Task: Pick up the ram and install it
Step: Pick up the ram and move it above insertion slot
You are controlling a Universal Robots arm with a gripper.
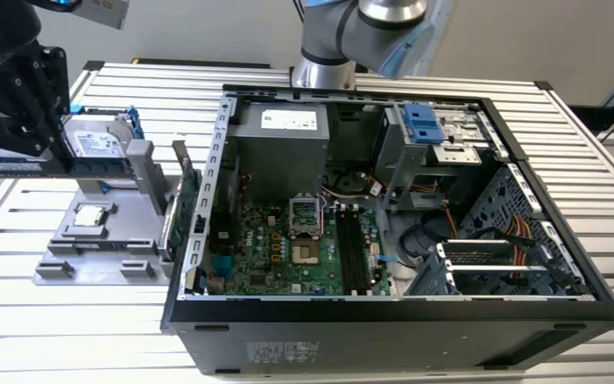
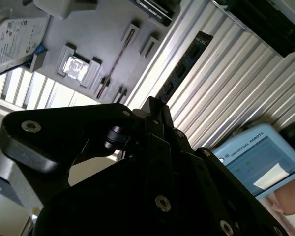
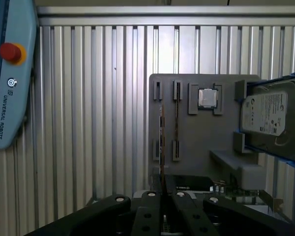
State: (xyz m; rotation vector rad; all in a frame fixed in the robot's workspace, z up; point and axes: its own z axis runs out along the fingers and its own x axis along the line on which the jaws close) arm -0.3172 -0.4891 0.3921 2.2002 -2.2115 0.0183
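In the exterior view, the black claw (image 1: 17,152) hangs in the air at the exterior view's left, above the ribbed metal desk (image 1: 61,320); it is clamped on the ram (image 1: 9,166), which it holds flat and level, up off the desk; just to the right a hard drive (image 1: 99,144) sits on a grey holder (image 1: 99,268), with a small square chip (image 1: 92,214) nearer the camera; the open computer case (image 1: 392,336) lies further right, and its green board (image 1: 275,256) shows inside. In the second wrist view, the ram (image 2: 184,61) sticks out of the claw (image 2: 157,105) as a long dark strip over the desk (image 2: 236,83); the grey holder (image 2: 88,29) lies beyond. In the first wrist view, the ram (image 3: 162,142) shows edge-on as a thin line coming out of the claw (image 3: 162,191), in front of the grey holder (image 3: 201,142); the hard drive (image 3: 268,115) and the chip (image 3: 207,98) sit on that holder.
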